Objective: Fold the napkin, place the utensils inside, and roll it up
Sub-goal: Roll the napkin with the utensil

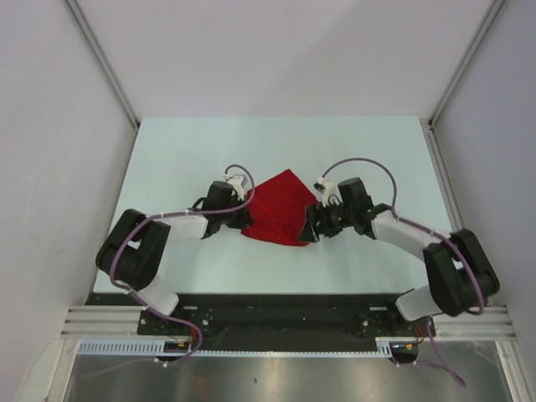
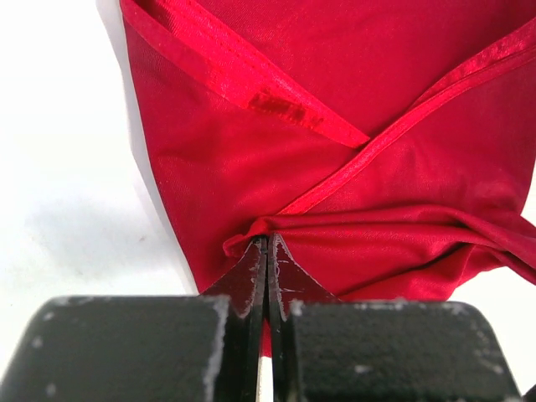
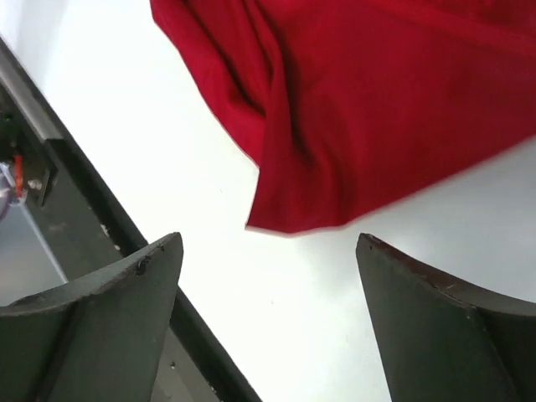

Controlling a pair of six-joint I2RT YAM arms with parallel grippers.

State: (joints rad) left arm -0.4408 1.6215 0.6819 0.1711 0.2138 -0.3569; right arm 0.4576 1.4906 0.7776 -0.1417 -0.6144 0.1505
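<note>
At the centre of the bench (image 1: pixel 167 151), I judge the soft red cloth napkin (image 1: pixel 280 208) half-folded: left gripper (image 2: pixel 266 251) pinches its edge, right gripper (image 3: pixel 268 244) gapes empty, utensils unseen, rolling not begun.

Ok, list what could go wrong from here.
1. The left gripper pinches only a thin fold of the napkin; pulling could slip it free or spoil the fold.
2. The right gripper is open, off the napkin, so that side could drag or bunch.
</note>
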